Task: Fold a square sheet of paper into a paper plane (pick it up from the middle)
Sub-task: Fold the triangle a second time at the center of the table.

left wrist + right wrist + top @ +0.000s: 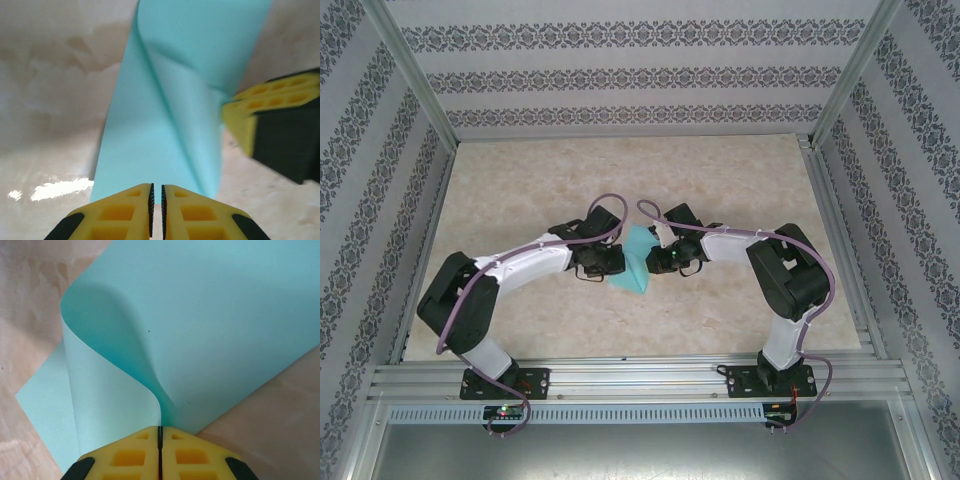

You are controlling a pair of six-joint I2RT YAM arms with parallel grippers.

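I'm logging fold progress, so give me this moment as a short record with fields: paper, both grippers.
paper: square sheet of paper, turquoise, curled and partly lifted off the table
left gripper: jaws almost closed at the sheet's edge, not yet pinching it
right gripper: jaws shut on a curled fold
plane: not yet formed

White-shelled arms (535, 262) with black joints, looping purple cables (608, 196), black bases (505, 383), yellow cut-out gripper fingers (125, 212).
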